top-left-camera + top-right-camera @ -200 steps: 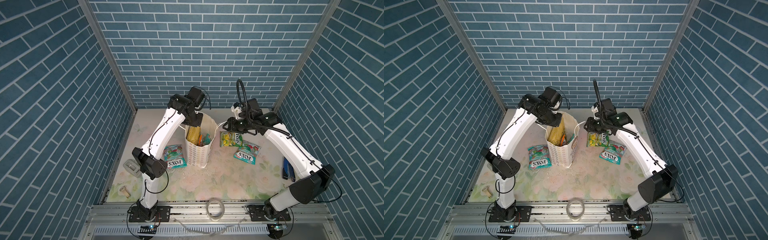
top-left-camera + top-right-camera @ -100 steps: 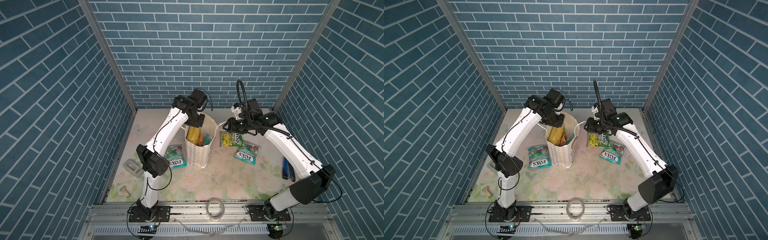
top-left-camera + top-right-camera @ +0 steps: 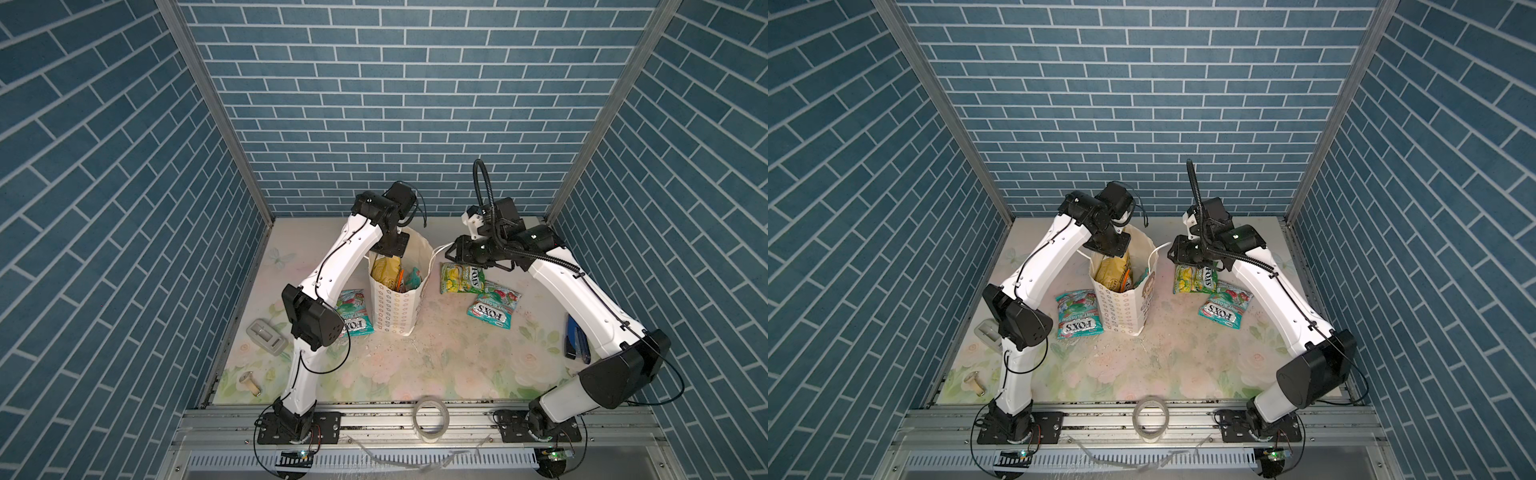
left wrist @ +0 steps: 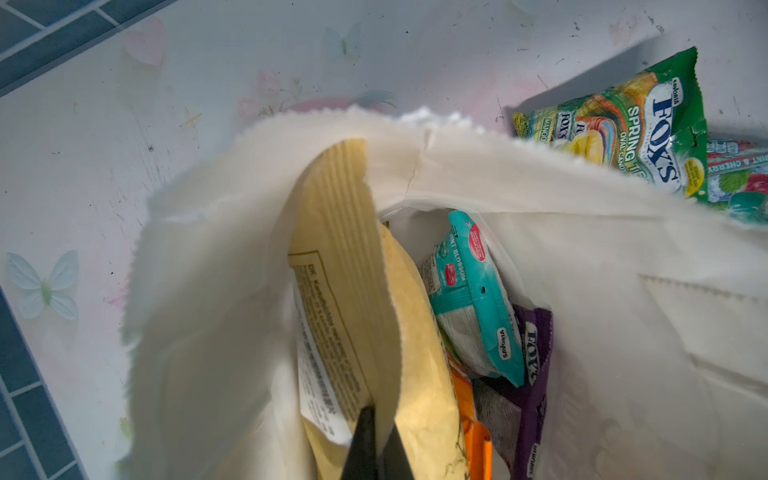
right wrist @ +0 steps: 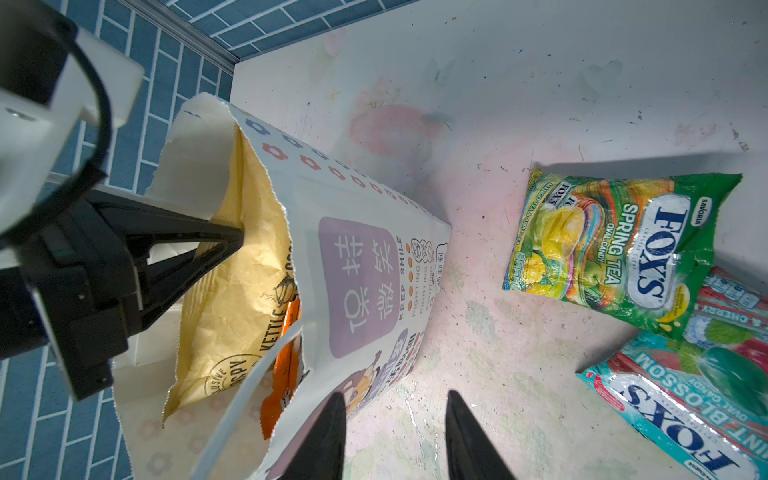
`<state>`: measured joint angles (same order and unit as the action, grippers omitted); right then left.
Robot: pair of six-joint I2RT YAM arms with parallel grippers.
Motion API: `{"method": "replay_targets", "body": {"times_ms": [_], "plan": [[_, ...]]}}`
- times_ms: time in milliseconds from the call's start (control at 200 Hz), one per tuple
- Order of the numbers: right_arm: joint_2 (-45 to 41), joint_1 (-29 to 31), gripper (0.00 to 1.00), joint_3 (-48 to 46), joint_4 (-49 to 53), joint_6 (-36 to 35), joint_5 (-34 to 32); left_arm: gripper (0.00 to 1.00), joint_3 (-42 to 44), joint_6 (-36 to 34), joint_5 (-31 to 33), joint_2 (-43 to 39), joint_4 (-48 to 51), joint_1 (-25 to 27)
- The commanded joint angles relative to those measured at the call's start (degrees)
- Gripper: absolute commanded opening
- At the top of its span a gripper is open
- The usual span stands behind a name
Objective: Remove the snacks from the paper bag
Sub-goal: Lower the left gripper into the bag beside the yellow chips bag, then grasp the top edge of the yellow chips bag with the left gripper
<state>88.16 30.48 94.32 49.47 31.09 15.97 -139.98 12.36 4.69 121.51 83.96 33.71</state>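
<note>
White paper bag upright at centre of both top views, yellow chips bag standing inside beside teal packet, left gripper pinched on chips bag's top edge, right gripper parted, empty, just right of the bag.

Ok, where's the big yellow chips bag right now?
In both top views the chips bag stands in the left side of the paper bag mid-table, beside the orange packet, its top edge pinched by the left tool.

Bright, diffuse light bleaches the worktop in the wrist views; shadows fall soft, focus is crisp in both top views.
</note>
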Motion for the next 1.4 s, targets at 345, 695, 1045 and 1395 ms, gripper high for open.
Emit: {"method": "replay_targets", "body": {"times_ms": [345, 695, 1045, 1395], "plan": [[0.55, 2.02, 0.41, -4.19, -8.21, 5.38, 8.17, 0.00, -0.82, -0.67, -6.71, -0.39, -1.01, -1.11], [0.78, 2.39, 0.40, -4.46, -10.47, 6.61, 7.30, 0.00, -0.05, -0.76, -9.08, -1.24, -2.06, -1.46], [3.51, 2.48, 0.23, -4.37, -7.88, 6.93, 5.82, 0.00, 2.49, -0.58, -11.42, -3.41, -4.67, -2.46], [3.73, 3.60, 0.00, -2.55, -8.29, 6.35, 5.94, 0.00, 5.33, -0.08, -16.38, -5.97, -8.69, -3.25]]}}
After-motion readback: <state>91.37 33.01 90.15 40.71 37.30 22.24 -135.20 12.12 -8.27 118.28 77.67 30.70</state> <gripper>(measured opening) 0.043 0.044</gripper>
